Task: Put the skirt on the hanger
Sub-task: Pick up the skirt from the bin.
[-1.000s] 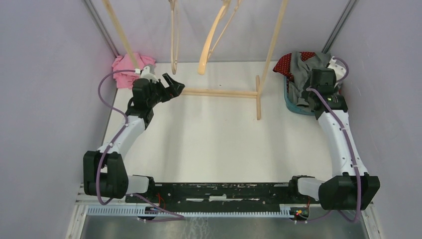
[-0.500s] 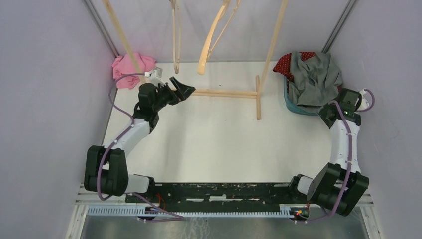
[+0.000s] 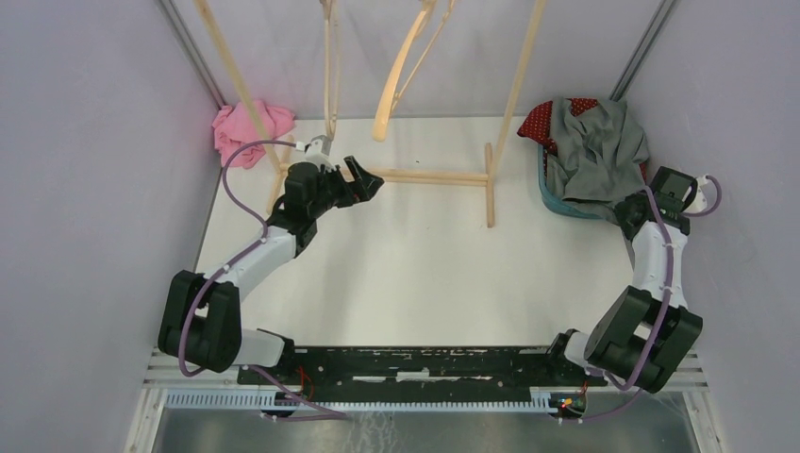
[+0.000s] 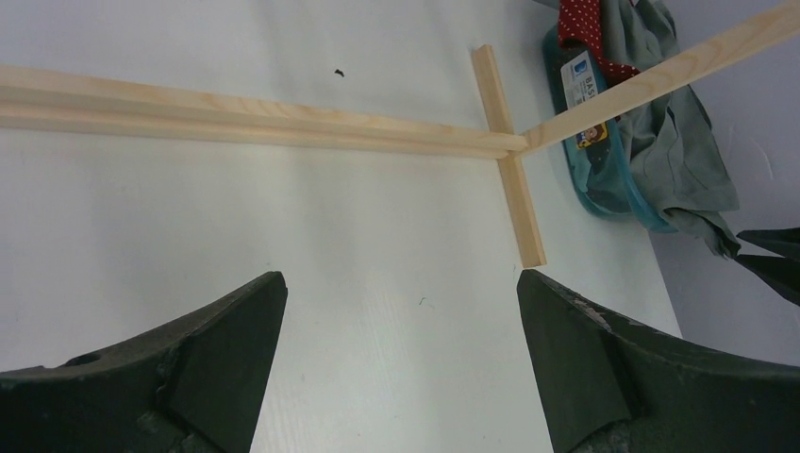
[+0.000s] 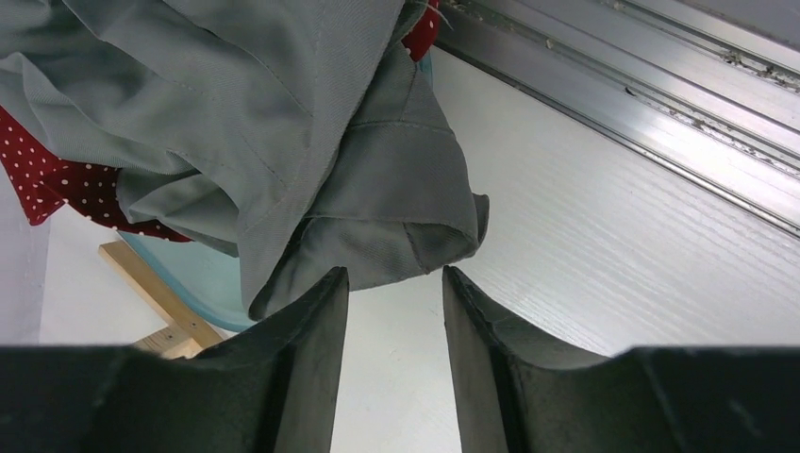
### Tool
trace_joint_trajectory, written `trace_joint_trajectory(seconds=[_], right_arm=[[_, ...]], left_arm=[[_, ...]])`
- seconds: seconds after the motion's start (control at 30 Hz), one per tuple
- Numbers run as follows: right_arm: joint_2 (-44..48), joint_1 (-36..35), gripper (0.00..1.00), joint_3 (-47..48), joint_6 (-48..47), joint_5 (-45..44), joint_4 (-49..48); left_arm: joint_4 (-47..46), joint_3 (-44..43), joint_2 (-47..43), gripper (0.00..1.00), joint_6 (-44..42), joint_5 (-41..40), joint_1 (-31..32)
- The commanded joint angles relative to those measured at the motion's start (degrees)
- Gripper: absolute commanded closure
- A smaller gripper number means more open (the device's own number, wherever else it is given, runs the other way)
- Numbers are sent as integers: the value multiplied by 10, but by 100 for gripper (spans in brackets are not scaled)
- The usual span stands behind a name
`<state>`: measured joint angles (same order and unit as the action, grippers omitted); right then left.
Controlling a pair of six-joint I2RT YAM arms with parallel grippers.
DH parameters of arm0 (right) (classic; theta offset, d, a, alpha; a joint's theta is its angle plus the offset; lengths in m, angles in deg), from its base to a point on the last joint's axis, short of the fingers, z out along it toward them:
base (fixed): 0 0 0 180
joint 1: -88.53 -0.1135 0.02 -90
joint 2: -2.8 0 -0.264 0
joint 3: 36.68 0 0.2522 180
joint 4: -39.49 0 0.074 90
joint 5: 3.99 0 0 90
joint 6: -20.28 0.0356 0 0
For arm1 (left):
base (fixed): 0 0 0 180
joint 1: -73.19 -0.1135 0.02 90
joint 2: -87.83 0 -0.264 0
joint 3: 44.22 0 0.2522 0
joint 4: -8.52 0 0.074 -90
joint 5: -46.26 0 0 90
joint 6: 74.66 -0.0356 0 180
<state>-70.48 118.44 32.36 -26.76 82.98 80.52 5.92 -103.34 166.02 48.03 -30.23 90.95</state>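
— Where is your skirt (image 3: 596, 151)?
— Heaped in the basket (image 3: 557, 200) at the table's far right.
— And your hands?
— Your left gripper (image 4: 401, 283) is spread wide and holds nothing. Your right gripper (image 5: 393, 274) has its jaws narrowly apart, with the skirt's hem at their tips, unpinched.

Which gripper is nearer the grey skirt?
Right. The right gripper sits at the hanging corner of the grey skirt; the left gripper is far across the table, by the rack's base bar.
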Motion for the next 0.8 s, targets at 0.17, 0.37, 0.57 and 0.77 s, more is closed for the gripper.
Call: trace_joint_trajectory(seconds=[0.17, 0.37, 0.57, 0.77], right_arm=[[-23, 0, 57, 2, 35, -9, -75], [-41, -21, 58, -8, 39, -43, -86], [-54, -43, 58, -12, 48, -63, -101], [-90, -57, 60, 9, 58, -67, -108]], left_arm=[[-10, -22, -1, 1, -27, -16, 15], [16, 8, -25, 1, 9, -11, 28], [121, -6, -60, 1, -16, -60, 60], [193, -32, -94, 1, -34, -98, 77]])
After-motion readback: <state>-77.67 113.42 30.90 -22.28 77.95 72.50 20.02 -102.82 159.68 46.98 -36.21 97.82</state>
